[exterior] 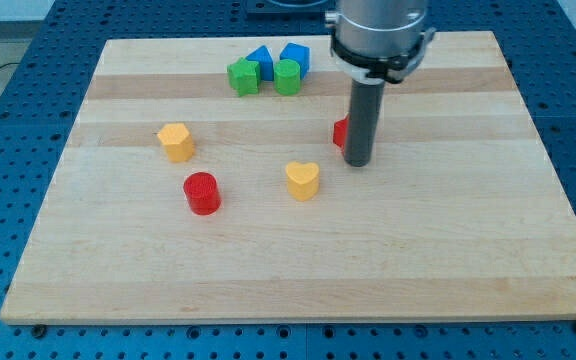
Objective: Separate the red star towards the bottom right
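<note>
Our tip (357, 163), a bare rod holding nothing, is at the near side of the mostly hidden red star (340, 132), right of the yellow heart (303, 181).

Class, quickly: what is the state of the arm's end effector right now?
No gripper, so nothing opens, closes or holds: my tip rests on the board, just in front of the red star, which the rod mostly hides.

No legible text, labels, brands, numbers or signs anywhere in the frame.
</note>
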Robot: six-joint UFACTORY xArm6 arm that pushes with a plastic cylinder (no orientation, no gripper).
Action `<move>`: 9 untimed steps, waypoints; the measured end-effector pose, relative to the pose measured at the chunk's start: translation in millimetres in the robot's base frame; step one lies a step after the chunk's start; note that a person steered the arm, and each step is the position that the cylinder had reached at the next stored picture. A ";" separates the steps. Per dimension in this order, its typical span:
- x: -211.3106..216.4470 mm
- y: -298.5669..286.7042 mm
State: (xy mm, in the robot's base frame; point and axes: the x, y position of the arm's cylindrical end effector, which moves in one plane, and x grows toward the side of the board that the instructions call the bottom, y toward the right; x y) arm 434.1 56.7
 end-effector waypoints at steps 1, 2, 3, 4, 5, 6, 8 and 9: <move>-16.1 -25.6; -52.1 -35.4; -80.5 -44.2; -88.4 -13.7; -55.7 37.3; -1.5 93.2; -46.8 96.2; -50.5 33.1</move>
State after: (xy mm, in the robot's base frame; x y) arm 383.6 89.9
